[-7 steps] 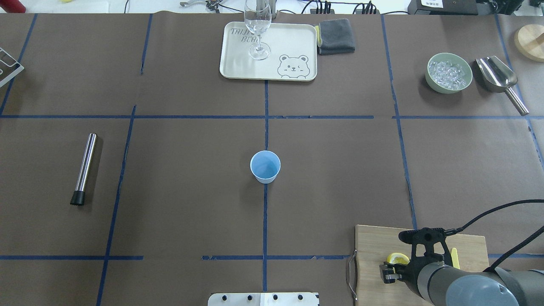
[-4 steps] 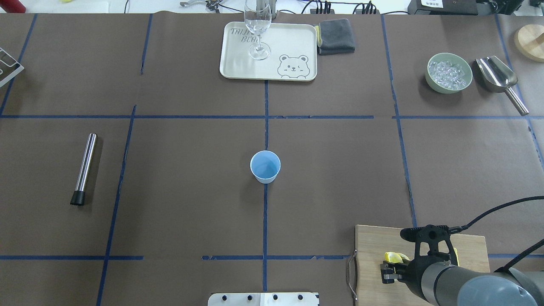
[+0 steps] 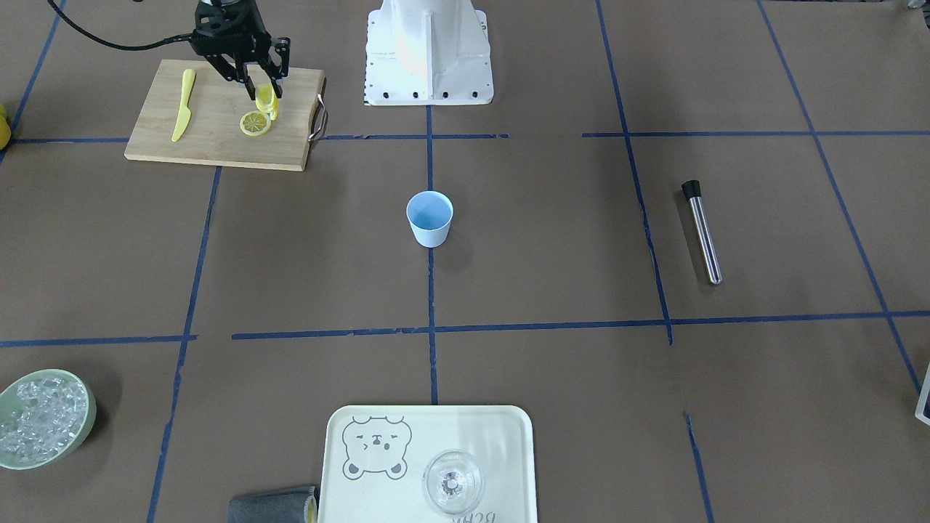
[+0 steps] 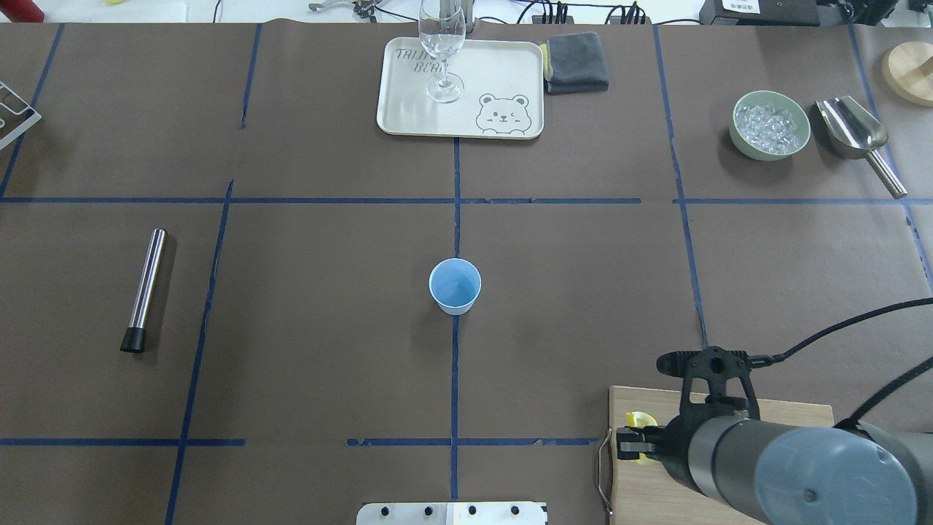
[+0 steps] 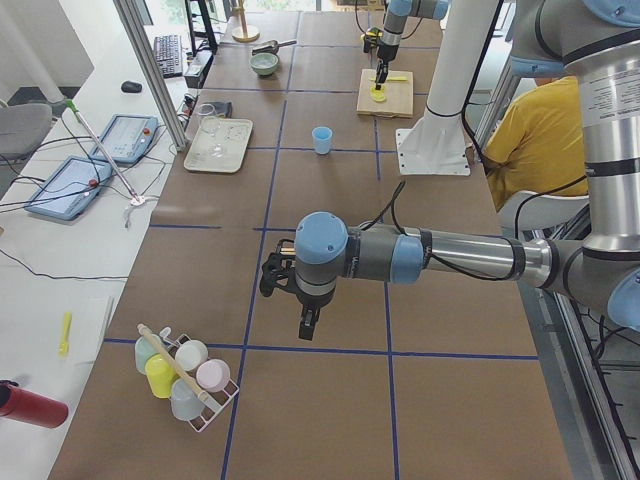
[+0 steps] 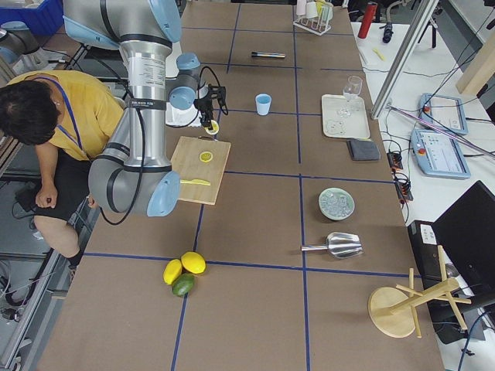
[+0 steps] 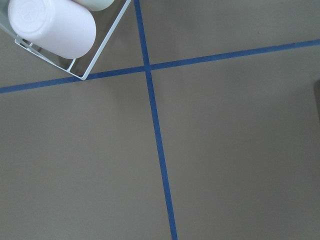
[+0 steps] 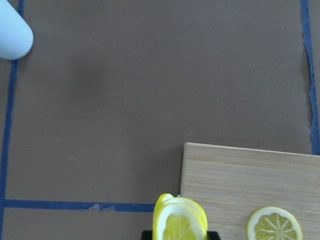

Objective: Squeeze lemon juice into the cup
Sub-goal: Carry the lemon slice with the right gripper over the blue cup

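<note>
The right gripper [image 3: 264, 93] has its fingers clamped on the lemon [image 8: 180, 223], well apart from the cup [image 3: 429, 216]. Its slick rind could slip free in transit. Whether the left gripper [image 5: 306, 324] has its fingers apart, I cannot tell.

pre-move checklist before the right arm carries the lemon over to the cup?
1. Grip: right gripper is shut on the lemon: ok.
2. Target: cup stands upright, mouth open: ok.
3. Route: the overhead view shows only bare table between the cutting board and the cup: ok.
4. Held piece is separate from the loose slice lying on the board: ok.
5. Other arm: left gripper hangs far down the table from the cup: ok.
6. Lemon height against the cup's rim: cannot tell.
</note>
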Controlling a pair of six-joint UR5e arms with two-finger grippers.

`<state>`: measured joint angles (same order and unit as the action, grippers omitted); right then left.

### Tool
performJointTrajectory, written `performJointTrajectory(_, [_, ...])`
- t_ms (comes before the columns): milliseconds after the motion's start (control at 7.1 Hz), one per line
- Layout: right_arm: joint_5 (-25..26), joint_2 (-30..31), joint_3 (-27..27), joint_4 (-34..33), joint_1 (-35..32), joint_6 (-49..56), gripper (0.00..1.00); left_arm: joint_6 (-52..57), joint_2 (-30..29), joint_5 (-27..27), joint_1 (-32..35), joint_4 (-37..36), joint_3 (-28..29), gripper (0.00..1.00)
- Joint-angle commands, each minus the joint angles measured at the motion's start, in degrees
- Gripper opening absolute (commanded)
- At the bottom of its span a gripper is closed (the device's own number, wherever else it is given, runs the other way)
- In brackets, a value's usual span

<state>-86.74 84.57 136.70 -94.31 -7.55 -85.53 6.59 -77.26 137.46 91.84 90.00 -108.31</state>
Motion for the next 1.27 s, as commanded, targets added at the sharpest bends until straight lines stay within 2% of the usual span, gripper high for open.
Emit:
performJointTrajectory(0, [-3.86,-22.16,-3.78,-20.83,-5.78,0.02,0.00,0.00,0.00,0.00,0.00,0.00,-0.06,1.00])
performJointTrajectory(141, [-8.66,-29.04,-7.12,-24.66,-10.08,0.10,0.00,0.00,0.00,-0.09,0.00,0.00,-0.15,1.00])
performJointTrajectory(564, [-9.85,-44.54,-26.69,-23.30,-16.87,1.59,0.00,0.00,0.09,-0.09,0.09,0.00,0.02,1.00])
performJointTrajectory(845, [-9.76,-46.16,-36.90,-14.19,-18.38,1.86,0.00,0.00,0.53,0.00,0.09,0.00,0.02,1.00])
performJointTrajectory(1127, [-9.85,-46.60,-38.52,-13.71,-18.29,1.86,0.00,0.00,1.14,0.00,0.09,0.00,-0.06,1.00])
